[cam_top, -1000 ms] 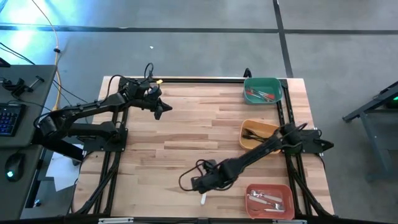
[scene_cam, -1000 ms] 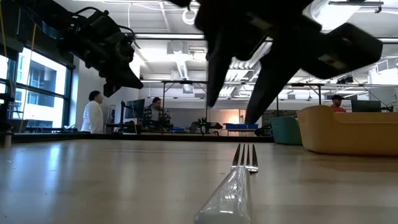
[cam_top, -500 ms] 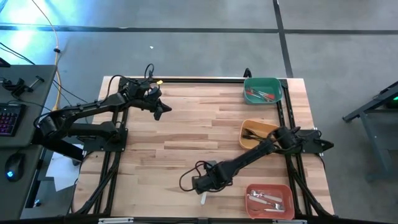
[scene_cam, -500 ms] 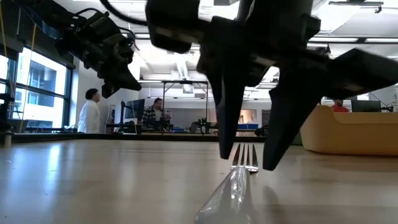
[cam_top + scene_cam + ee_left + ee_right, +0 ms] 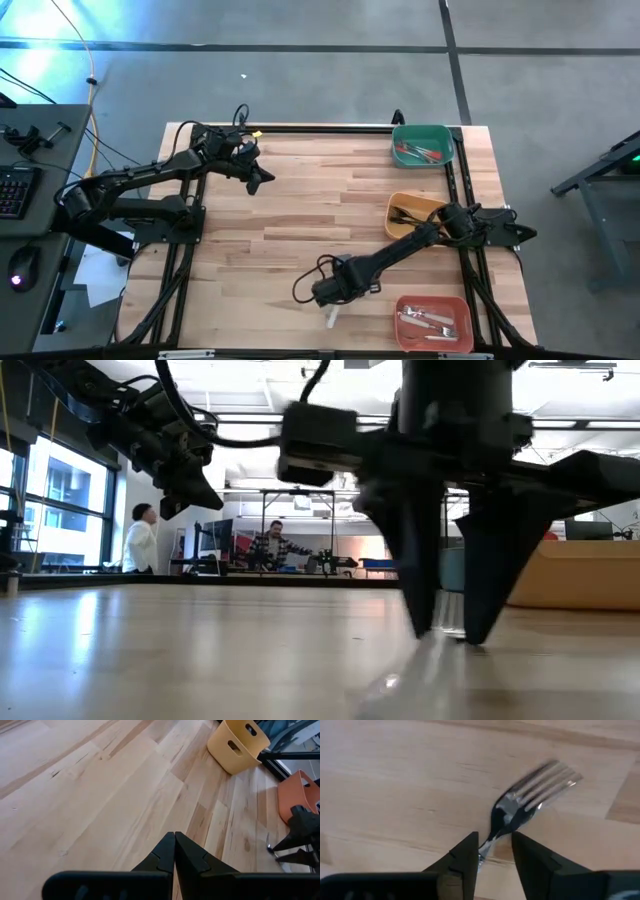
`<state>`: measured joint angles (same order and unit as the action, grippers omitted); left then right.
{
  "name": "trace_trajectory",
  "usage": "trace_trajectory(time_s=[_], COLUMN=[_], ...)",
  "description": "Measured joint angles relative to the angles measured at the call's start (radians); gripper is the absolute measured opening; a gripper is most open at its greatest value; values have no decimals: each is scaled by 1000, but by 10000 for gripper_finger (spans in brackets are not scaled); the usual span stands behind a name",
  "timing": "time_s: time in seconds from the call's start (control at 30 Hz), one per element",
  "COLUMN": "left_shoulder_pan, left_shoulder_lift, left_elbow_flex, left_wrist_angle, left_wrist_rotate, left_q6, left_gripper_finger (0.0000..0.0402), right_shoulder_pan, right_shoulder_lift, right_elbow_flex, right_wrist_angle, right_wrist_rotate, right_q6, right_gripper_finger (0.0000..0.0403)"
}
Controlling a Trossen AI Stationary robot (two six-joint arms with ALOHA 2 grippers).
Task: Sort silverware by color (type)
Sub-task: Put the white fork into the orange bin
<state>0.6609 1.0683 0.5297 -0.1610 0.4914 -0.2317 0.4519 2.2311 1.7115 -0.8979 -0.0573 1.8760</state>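
Item: my right gripper [image 5: 328, 300], low over the near edge of the table [image 5: 300, 215], tips nearly at the wood in the low view. The two fingers [image 5: 465, 855] stand apart, one on each side of the neck of a fork [image 5: 530, 795]; whether they press it I cannot tell.

Item: that fork, shiny metal head, tines pointing away from my wrist, lying flat on the boards. Its pale handle [image 5: 330, 318] shows just past my gripper toward the near edge.

Item: orange bin [image 5: 433, 324], near right corner, just beside the fork, holding pale-handled silverware.

Item: yellow bin [image 5: 412, 213], at the right side, holding dark-handled pieces.

Item: green bin [image 5: 423, 146], far right corner, holding red-handled pieces.

Item: my left gripper [image 5: 260, 180], raised above the far left part of the table, well apart from the bins, clenched tip to tip on nothing.

Item: two people [image 5: 142, 540] in the room beyond the table.
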Motion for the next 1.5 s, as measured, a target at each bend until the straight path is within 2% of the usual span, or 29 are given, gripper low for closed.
trace_trajectory(time_s=[0.3,0.67,0.93,1.2,1.5], left_shoulder_pan=[0,0,0,0,0], left_shoulder_lift=[0,0,0,0,0], left_elbow_flex=[0,0,0,0,0], left_wrist_angle=[-4,-39,-38,-54,-56], left_wrist_rotate=[0,0,0,0,0], left_q6=[-2,-2,-21,-27,-27], left_gripper_finger=[0,0,0,0,0], right_shoulder_pan=[-7,43,42,26,30], right_shoulder_lift=[-7,-32,-17,2,4], right_elbow_flex=[3,3,1,1,-9], right_wrist_angle=[-53,14,-107,-87,-73], right_wrist_rotate=[-74,8,77,62,47], right_q6=[-171,2,-27,-108,-43], right_gripper_finger=[72,62,62,62,62])
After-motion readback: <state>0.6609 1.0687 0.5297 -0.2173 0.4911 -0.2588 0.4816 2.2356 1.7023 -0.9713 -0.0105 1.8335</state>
